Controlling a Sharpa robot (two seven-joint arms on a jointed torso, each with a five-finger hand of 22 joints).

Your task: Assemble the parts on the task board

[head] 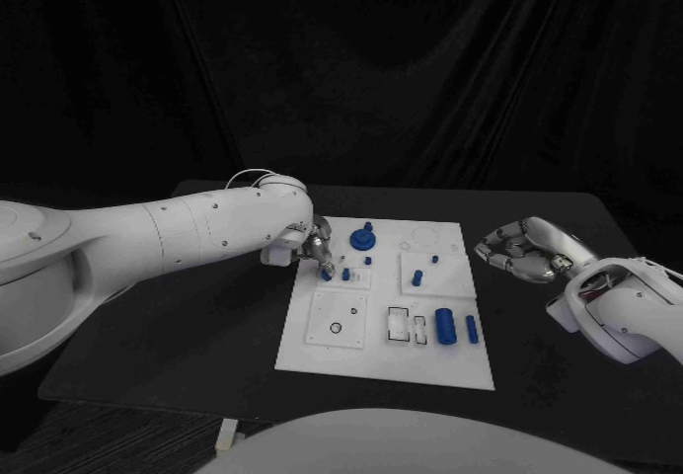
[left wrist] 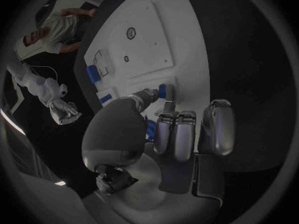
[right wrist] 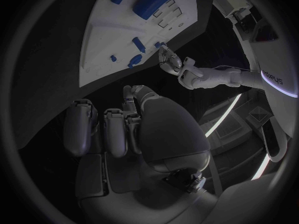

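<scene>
The left hand point(head: 316, 244) covers the task board's point(head: 384, 351) left edge, its fingers point(left wrist: 163, 90) pinching the small blue part point(left wrist: 162, 89) there. The tabletop's point(head: 171, 346) near edge is cut off.

Head camera high, facing down – wrist cameras close behind hands, all sharing the task board point(head: 441, 360).
</scene>
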